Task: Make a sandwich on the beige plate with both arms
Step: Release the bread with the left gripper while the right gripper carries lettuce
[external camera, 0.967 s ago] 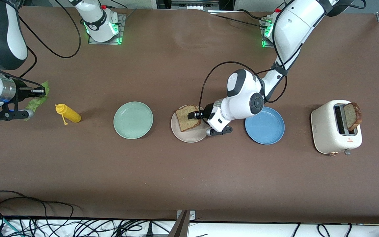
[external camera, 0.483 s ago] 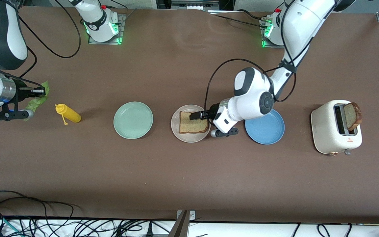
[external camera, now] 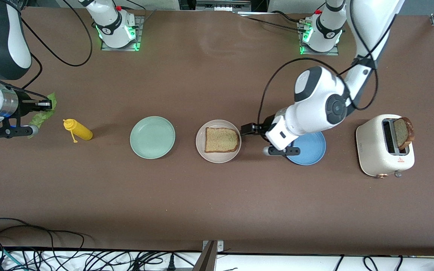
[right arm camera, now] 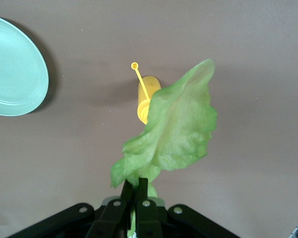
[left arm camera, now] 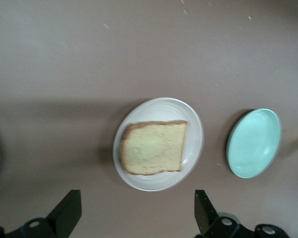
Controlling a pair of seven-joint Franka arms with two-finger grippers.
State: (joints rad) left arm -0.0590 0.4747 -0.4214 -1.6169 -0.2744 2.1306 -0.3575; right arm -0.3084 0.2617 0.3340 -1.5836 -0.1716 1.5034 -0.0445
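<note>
Bread slice [external camera: 221, 139] on beige plate [external camera: 202, 148] – left hand [external camera: 248, 128] at its 3 o'clock, jaws wide, empty; right hand [right arm camera: 135, 197] pinches lettuce [right arm camera: 175, 129] – wrist and front views.

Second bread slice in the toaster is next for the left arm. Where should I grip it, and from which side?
Grip the bread slice by its upper crust edge, coming straight down from above. It stands upright in the toaster slot with only its top half exposed, so probably pinch across its flat faces. The left gripper, open, hangs between the beige plate and the blue plate.
</note>
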